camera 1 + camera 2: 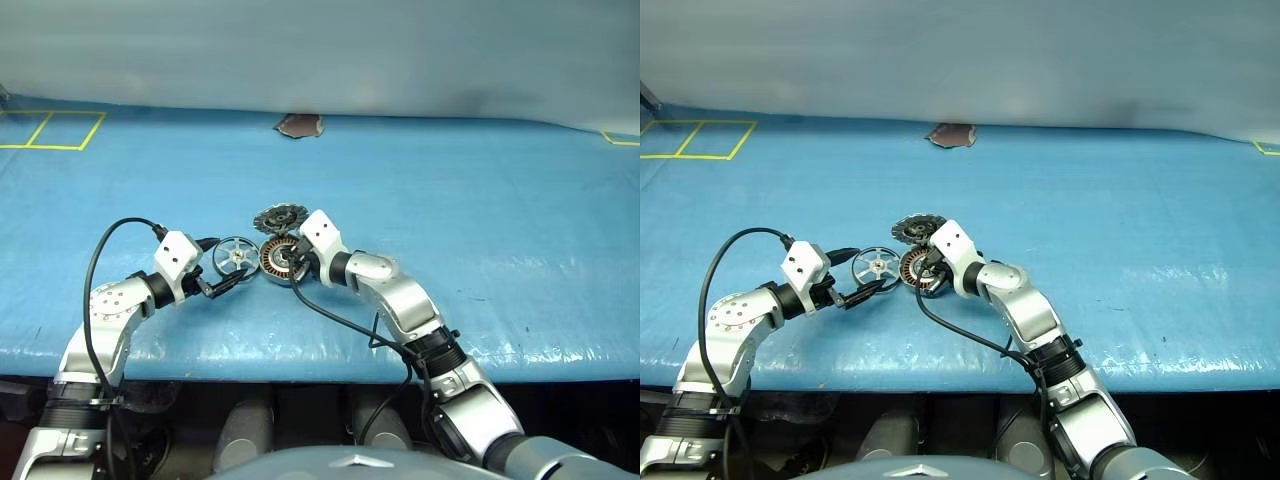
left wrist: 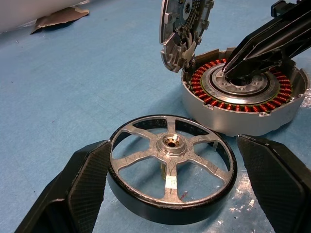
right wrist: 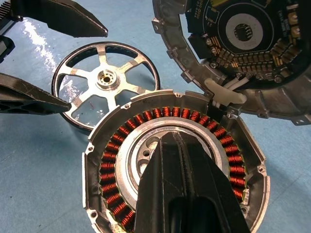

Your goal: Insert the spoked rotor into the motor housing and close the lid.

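The spoked rotor [image 2: 171, 167] lies flat on the blue table, just left of the motor housing [image 2: 233, 119]. My left gripper [image 1: 230, 258] is open, one finger on either side of the rotor's rim, and I cannot tell whether they touch it. The housing shows its copper windings [image 3: 116, 160], with the lid [image 3: 243, 48] tipped up open at its far edge. My right gripper [image 3: 170, 138] is shut, and its tips rest on the housing's central bearing.
A brown scrap [image 1: 298, 125] lies at the table's far edge by the pale backdrop. Yellow tape squares [image 1: 50, 130] mark the far left corner. The table's front edge [image 1: 320, 365] runs just below both arms.
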Robot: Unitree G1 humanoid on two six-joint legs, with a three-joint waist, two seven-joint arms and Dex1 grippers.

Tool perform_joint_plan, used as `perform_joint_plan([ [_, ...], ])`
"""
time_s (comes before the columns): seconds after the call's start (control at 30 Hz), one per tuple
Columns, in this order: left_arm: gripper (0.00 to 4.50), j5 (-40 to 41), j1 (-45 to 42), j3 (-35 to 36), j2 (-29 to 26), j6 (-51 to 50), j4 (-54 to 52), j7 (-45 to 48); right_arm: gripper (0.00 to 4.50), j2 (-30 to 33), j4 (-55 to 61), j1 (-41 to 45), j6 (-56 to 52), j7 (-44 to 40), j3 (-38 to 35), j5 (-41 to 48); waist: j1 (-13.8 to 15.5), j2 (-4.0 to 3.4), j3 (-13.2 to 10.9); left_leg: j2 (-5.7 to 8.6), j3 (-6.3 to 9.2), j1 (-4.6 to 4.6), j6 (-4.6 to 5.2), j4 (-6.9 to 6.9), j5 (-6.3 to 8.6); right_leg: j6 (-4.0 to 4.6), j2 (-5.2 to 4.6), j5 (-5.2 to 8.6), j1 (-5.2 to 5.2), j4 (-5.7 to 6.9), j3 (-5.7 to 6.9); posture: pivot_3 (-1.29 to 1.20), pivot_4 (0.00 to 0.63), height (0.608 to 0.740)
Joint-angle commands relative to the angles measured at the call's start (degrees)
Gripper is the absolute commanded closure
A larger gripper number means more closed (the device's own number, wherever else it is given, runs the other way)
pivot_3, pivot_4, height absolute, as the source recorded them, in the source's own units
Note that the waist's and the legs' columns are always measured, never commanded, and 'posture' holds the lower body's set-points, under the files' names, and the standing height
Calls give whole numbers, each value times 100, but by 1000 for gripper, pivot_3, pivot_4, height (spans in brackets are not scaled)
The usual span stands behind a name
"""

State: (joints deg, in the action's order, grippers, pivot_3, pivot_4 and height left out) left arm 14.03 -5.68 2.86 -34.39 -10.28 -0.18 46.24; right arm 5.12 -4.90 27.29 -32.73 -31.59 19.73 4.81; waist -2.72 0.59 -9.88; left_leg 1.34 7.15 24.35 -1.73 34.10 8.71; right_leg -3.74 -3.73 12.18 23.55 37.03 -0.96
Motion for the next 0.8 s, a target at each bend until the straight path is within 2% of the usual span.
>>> perform_joint_plan([
  [0.03, 0, 12, -59, 132, -65, 124, -124, -6, 4483, -35, -113, 93, 112, 101, -80, -47, -4, 0, 0, 0, 0, 0, 0, 0, 0, 0, 0, 0, 0, 0, 0, 0, 150, 740],
  [0.3, 0, 25, -73, 124, -63, 123, -101, 22, 4483, -23, -10, -32, -20, 160, -195, 64, -8, 0, 0, -1, 0, -3, -3, 0, -2, 2, 1, -1, -2, 2, -1, 0, 150, 740],
  [0.8, 0, 113, -137, 214, -51, 65, -43, 12, 4483, -59, 1031, -259, -230, 180, -274, 319, -25, 0, 0, -2, 1, -3, -3, -1, -2, 2, 2, -1, -1, 2, -1, 0, 150, 740],
])
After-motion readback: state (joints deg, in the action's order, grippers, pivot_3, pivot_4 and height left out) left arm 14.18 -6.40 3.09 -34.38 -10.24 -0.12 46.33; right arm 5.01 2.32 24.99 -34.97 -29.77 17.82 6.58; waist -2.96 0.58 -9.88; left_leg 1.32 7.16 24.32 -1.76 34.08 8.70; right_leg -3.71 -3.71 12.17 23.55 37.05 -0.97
